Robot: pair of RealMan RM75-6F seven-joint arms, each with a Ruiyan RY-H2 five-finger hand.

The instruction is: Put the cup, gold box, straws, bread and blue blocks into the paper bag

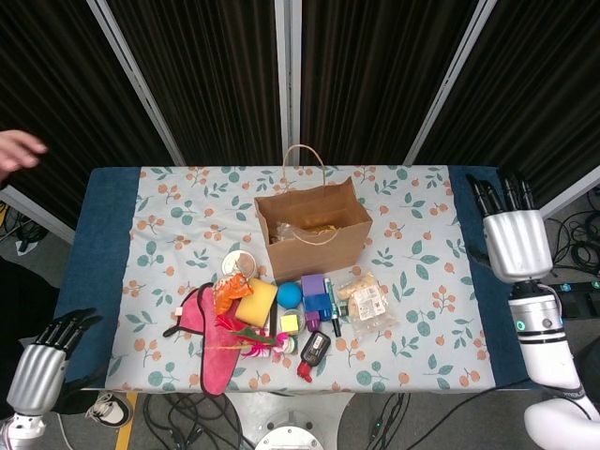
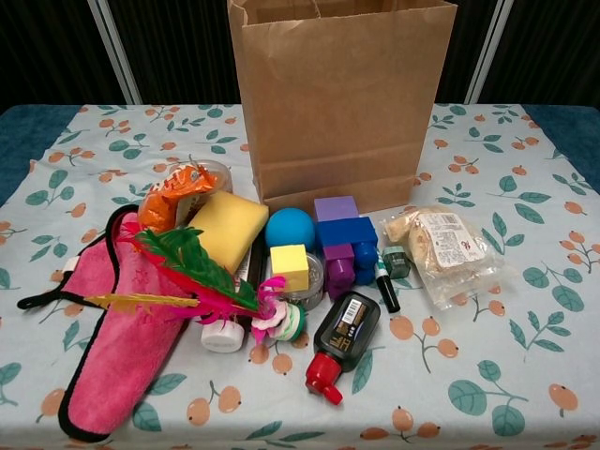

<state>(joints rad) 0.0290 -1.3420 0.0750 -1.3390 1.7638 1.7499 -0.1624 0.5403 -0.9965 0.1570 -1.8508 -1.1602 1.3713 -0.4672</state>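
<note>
From the head view, the paper bag (image 1: 317, 232) stands open at the far middle of the worktop (image 1: 169, 225), something gold already inside. The right hand (image 1: 514, 239) hangs empty, fingers apart, off the right edge; the left hand (image 1: 42, 370) likewise, near left.

From the chest view, bread (image 2: 441, 248) and blue blocks (image 2: 347, 236) wait untouched just before the bag, with open room to the right.

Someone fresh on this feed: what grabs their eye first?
The tall paper bag standing open at the back centre of the floral cloth, then the heap in front of it: a pink cloth on the left, blue blocks in the middle, wrapped bread on the right. Both hands hang off the table, holding nothing: right hand, left hand.
</note>
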